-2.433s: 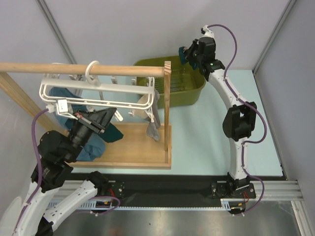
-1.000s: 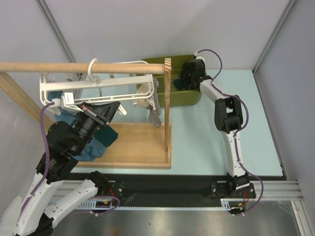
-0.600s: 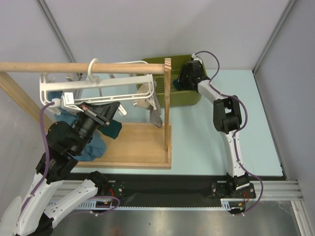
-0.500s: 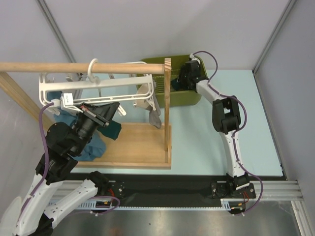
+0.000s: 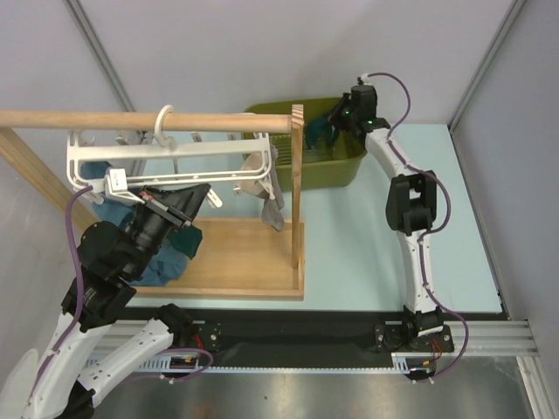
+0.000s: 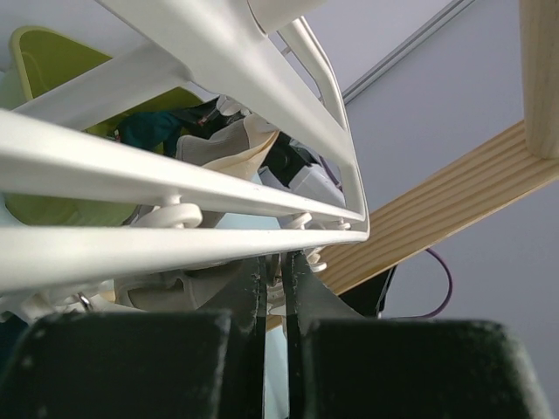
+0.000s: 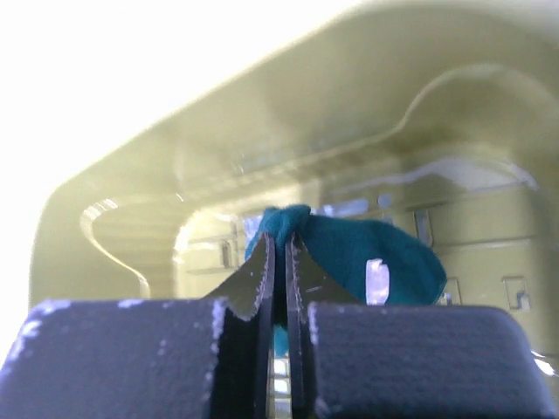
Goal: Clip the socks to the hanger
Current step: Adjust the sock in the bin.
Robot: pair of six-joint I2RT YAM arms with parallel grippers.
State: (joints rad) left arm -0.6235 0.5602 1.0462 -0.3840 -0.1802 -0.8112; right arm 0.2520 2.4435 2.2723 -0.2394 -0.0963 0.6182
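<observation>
Right gripper (image 7: 278, 253) was clamped on a teal sock (image 7: 367, 253), pinching its bunched edge over the green bin (image 7: 454, 131), probably so the rest hung free for clipping. Left gripper (image 6: 272, 297) sat just under the white hanger (image 6: 175, 166) bars with its jaws nearly together; couldn't tell if a peg was pinched. Hanger hung off the wooden rod (image 5: 87, 118), grey sock (image 5: 272, 209) already clipped.

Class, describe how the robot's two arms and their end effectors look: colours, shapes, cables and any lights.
The left arm and right arm match: slim white links, bulky black joint housings, a looping purple cable on each. A green light glows by the right wrist. The left end effector and right end effector are black: blocky, grainy fingers tapering to thin flat tips.
</observation>
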